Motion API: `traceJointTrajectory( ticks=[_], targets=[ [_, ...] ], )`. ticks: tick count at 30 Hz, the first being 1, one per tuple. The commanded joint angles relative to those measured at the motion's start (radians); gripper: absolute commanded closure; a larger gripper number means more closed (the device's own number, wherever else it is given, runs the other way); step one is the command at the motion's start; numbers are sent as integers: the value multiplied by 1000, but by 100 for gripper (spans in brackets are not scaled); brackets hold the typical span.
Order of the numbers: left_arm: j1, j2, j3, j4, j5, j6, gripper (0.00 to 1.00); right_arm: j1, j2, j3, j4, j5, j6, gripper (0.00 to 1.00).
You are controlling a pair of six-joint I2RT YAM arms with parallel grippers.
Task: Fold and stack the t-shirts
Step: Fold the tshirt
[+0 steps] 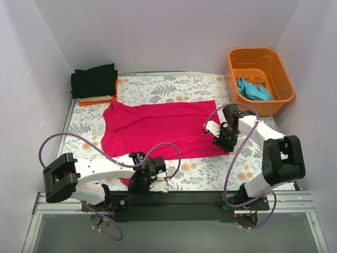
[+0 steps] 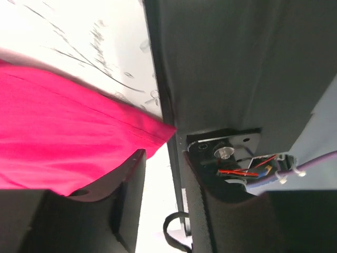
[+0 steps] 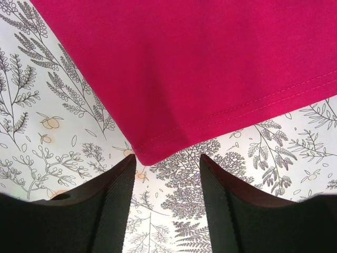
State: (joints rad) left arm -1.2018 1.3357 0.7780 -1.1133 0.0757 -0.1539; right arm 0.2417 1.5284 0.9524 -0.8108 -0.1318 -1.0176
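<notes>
A magenta-pink t-shirt (image 1: pixel 163 129) lies spread flat on the flower-print tablecloth. My left gripper (image 1: pixel 150 179) is at the shirt's near-left part, by the table's front edge. In the left wrist view this gripper (image 2: pixel 163 155) is open, with white cloth, the black bar's edge and a black cable loop in the gap and a magenta corner (image 2: pixel 79 142) just beyond its left finger. My right gripper (image 1: pixel 222 142) is at the shirt's near-right corner. The right wrist view shows it (image 3: pixel 168 158) open and empty, the hemmed corner (image 3: pixel 158 142) just ahead of the tips. A teal-blue t-shirt (image 1: pixel 254 90) lies crumpled in the basket. A folded black t-shirt (image 1: pixel 95 81) tops a stack at back left.
The orange plastic basket (image 1: pixel 279 71) stands at the back right. The black shirt rests on white and orange folded ones (image 1: pixel 97 100). A black base bar (image 1: pixel 174 199) runs along the table's near edge, close to my left gripper. Walls close in on three sides.
</notes>
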Motion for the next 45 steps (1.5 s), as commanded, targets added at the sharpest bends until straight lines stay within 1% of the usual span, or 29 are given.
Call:
traceJointTrajectory(
  ticks=[1, 3, 5, 9, 13, 15, 16, 17, 19, 20, 22, 24, 26, 31, 35, 39, 42, 43, 45],
  targets=[
    [-5, -15, -83, 47, -60, -2, 65, -7, -14, 20, -16, -19, -52, 48],
    [-4, -6, -112, 78, -62, -18, 63, -8, -20, 19, -14, -17, -56, 45],
    [-5, -12, -123, 121, -94, -24, 63, -10, -25, 17, -16, -19, -64, 45],
    [-5, -1, -140, 182, -111, -45, 64, -10, -27, 14, -16, -28, -78, 45],
    [-4, 0, -152, 222, -93, -79, 66, -10, -17, 16, -14, -26, -93, 45],
    [-4, 2, -163, 244, -91, -82, 68, -12, -10, 17, -11, -31, -96, 45],
    [-5, 6, -163, 248, -87, -82, 70, -10, -8, 19, -10, -34, -96, 45],
    [-4, 10, -163, 253, -83, -81, 75, -10, 2, 22, -8, -37, -96, 45],
    [-5, 19, -160, 254, -77, -82, 83, -10, 13, 22, -5, -40, -102, 46],
    [-5, 19, -157, 254, -77, -82, 92, -10, 13, 20, -1, -45, -108, 46],
    [-4, 11, -158, 254, -77, -82, 100, -13, 4, 11, 7, -60, -147, 47],
    [-5, 2, -155, 245, -50, -76, 100, -16, -1, -7, 25, -81, -191, 48],
    [-4, 3, -155, 241, -53, -78, 100, -16, 3, -17, 27, -91, -213, 49],
    [-4, 2, -152, 236, -53, -79, 100, -16, -10, -46, 18, -74, -243, 51],
    [2, 3, -154, 237, -48, -78, 100, -16, -51, -93, 18, -65, -269, 51],
    [7, 2, -154, 241, -47, -82, 100, -15, -8, -83, 44, -65, -234, 49],
    [30, -12, -138, 221, -27, -93, 100, -16, 30, -67, 61, -62, -216, 49],
    [39, -20, -123, 207, -22, -102, 100, -15, 41, -66, 68, -60, -216, 51],
    [77, -47, -103, 195, -11, -108, 100, -15, 50, -61, 68, -54, -213, 67]
  ],
)
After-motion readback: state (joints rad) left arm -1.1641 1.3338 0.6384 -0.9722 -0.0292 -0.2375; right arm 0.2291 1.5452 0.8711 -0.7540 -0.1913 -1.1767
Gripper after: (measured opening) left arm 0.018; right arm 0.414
